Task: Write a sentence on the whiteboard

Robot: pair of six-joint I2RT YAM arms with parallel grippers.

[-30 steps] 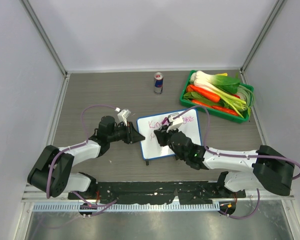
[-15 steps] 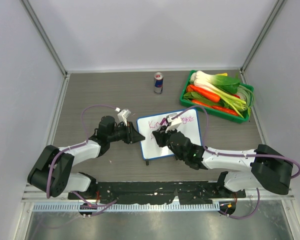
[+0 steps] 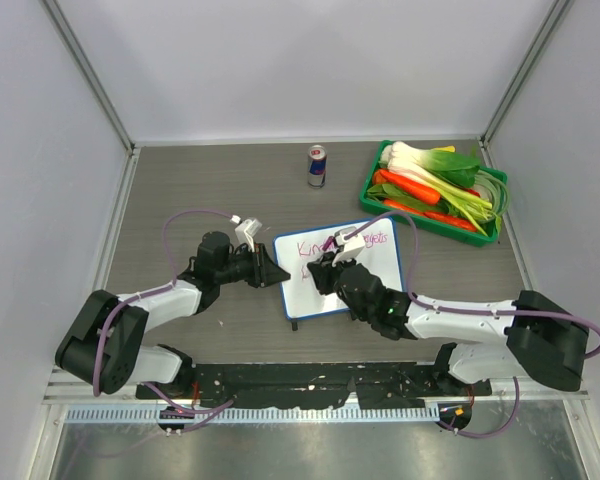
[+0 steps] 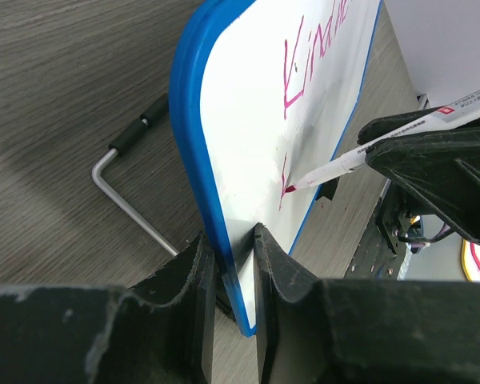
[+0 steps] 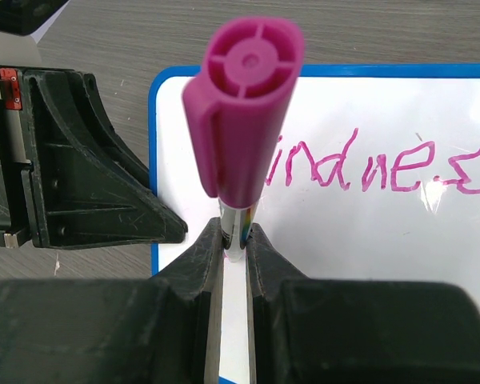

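The blue-rimmed whiteboard [image 3: 370,270] lies mid-table, also in the left wrist view [image 4: 248,120] and the right wrist view [image 5: 368,240]. Its left edge sits clamped in my left gripper [image 3: 277,272], whose jaws are shut on the rim [image 4: 234,264]. A pink sentence [image 3: 345,244] starting "Kindnes" runs along the top line [image 5: 360,164], with a short stroke below it [image 4: 286,180]. My right gripper [image 3: 325,272] is shut on a magenta-capped marker [image 5: 244,120]; its tip [image 4: 292,188] touches the board at the start of the second line.
A red and blue drink can [image 3: 317,165] stands at the back. A green tray [image 3: 432,222] of leeks, carrots and greens sits at the back right. A black-tipped metal foot [image 4: 128,172] of the board sticks out behind it.
The right gripper with the marker has shifted very slightly on the board's left part. The left arm has not moved.
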